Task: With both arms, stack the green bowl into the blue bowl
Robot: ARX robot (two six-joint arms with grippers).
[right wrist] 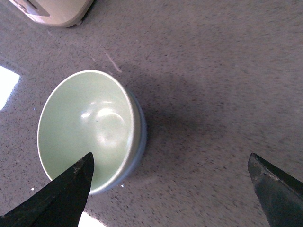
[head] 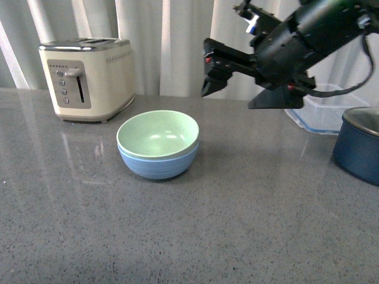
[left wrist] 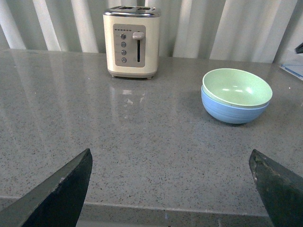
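Snugly nested: ridged matte green bowl [head: 157,135], blue bowl [head: 157,165]

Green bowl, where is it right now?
In the front view the green bowl sits nested inside the blue bowl at the counter's middle, right of the toaster.

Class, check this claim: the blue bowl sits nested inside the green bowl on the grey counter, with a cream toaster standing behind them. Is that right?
Not quite. The nesting is reversed: the green bowl sits inside the blue bowl, as the front view shows. The rest holds: both rest on the grey counter, with the cream toaster behind them.
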